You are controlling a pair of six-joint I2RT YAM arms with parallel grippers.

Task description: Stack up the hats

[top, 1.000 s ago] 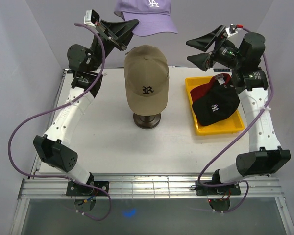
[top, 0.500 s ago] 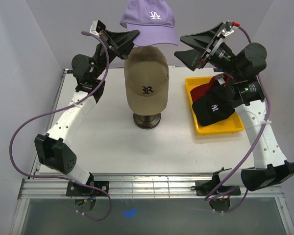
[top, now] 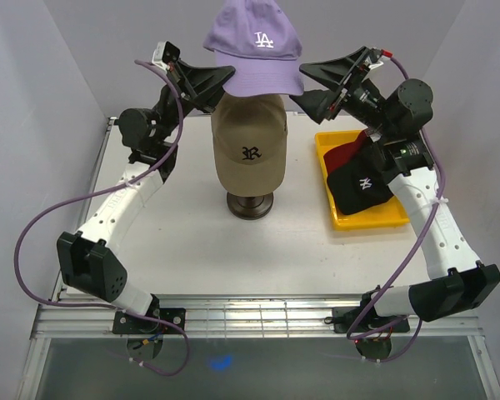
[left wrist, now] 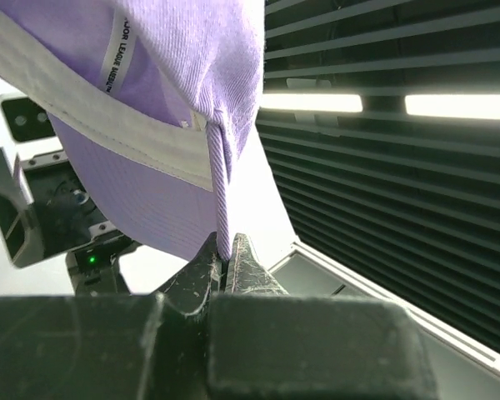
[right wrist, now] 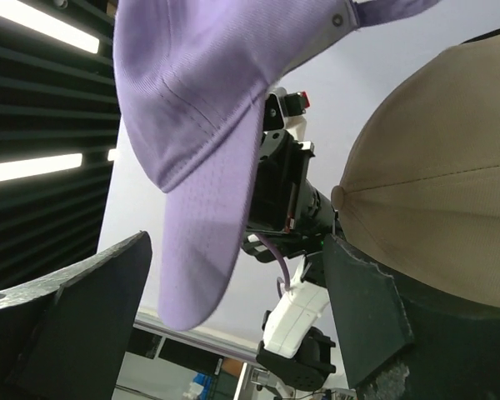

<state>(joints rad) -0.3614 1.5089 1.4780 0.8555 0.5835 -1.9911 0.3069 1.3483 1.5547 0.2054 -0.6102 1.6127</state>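
Four caps show from above, and you have one of them in the air. On your left, the left tool (left wrist: 225,260) is pinched shut on the left side edge of the lavender cap (top: 254,42), near where the brim meets the crown. The cap hangs from that one thin fold, high over the tan cap (top: 250,142), which sits on a stand whose dark base (top: 250,204) rests mid-desk (top: 183,242).

Treat the lavender cap as light and floppy. The crown will likely sag and swing from a single pinch, and the brim (right wrist: 204,250) looks like its only stiff part.

To the right, the right tool (top: 315,83) stands wide open with nothing in it. The brim hangs in the gap ahead of its jaws, untouched as far as I can tell. I judge the brim your best second hold, so you can level the cap before lowering it onto the tan one.

Farthest right, the red cap (top: 343,154) and black cap (top: 365,185) lie together in the yellow tray (top: 371,221).
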